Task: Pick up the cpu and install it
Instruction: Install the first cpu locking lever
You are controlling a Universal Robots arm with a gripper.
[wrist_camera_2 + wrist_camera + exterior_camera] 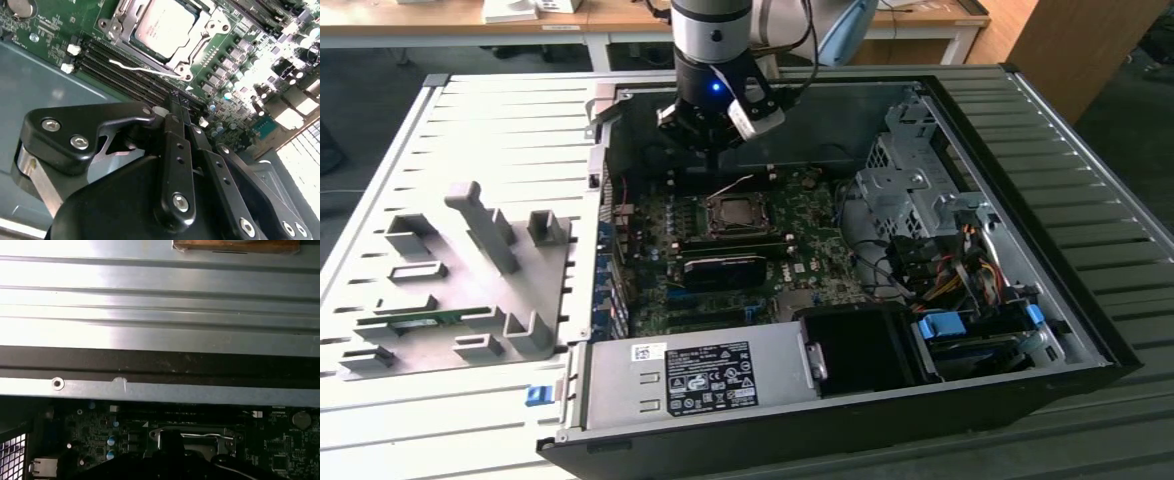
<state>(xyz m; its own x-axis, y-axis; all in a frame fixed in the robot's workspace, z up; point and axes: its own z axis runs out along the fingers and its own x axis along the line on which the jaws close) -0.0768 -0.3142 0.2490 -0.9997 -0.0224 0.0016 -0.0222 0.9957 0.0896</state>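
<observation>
Open PC case (1067, 290) fills the table; motherboard (814, 235) lies flat inside. Gripper (716, 150) hangs above the board at 12 o'clock of the socket (205, 35), fingers (176, 135) pressed together, holding nothing. Cpu (162, 27) sits in the socket, board center.

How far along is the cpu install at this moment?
Mostly done, it appears: the cpu already lies in the socket on the motherboard, its silver top showing. In the second wrist view the gripper has its fingers closed together with nothing between them, above the board beside the socket. The socket's frame looks open around the chip, and whether the chip is fully seated I cannot tell.
</observation>
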